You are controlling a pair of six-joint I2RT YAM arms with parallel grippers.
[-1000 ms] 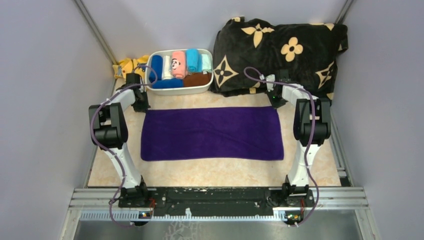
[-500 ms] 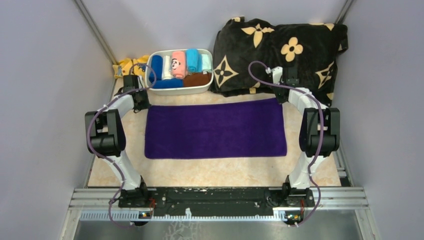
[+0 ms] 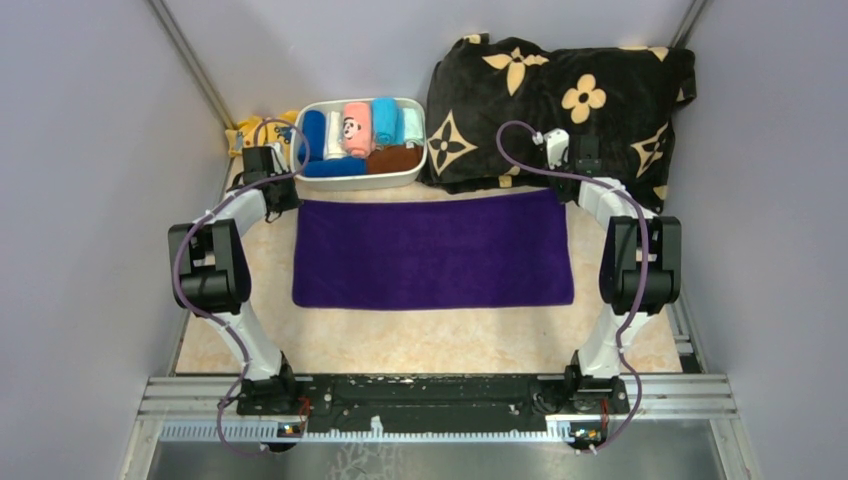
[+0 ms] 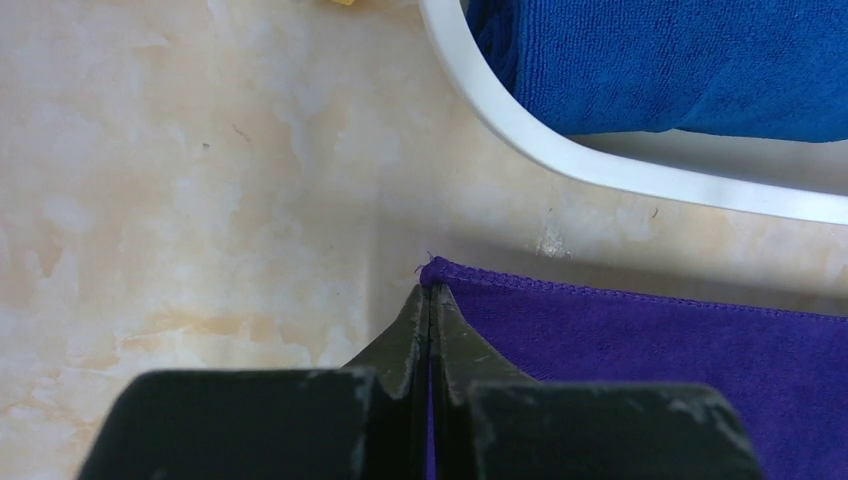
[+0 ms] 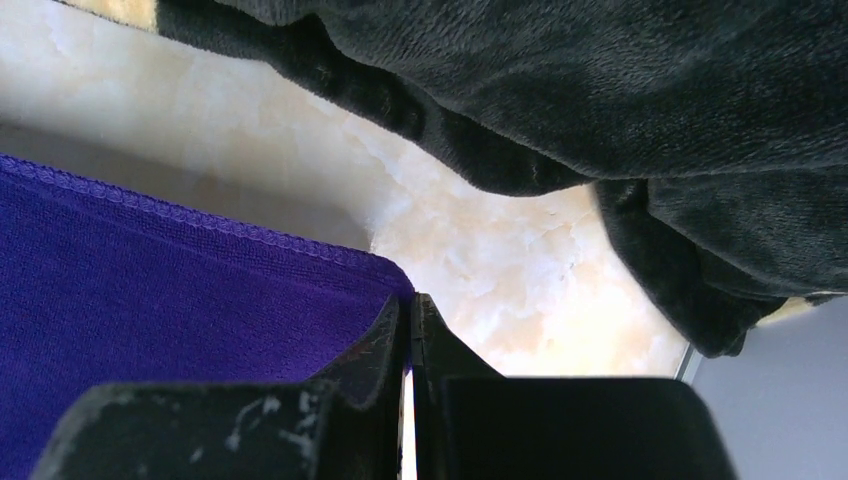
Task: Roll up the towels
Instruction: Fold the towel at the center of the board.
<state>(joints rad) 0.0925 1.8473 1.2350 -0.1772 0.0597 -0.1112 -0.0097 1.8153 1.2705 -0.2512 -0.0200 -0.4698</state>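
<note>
We have our left fingers (image 4: 400,350) and right fingers (image 5: 445,365) pinching the far corners of the purple towel (image 3: 433,250), spread across the middle of the worktop (image 3: 430,335); uneven pulling could slip a corner free.

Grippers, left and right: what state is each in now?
Left gripper: closed on the purple towel, at its far left corner.
Right gripper: closed on the same towel, at its far right corner.
</note>
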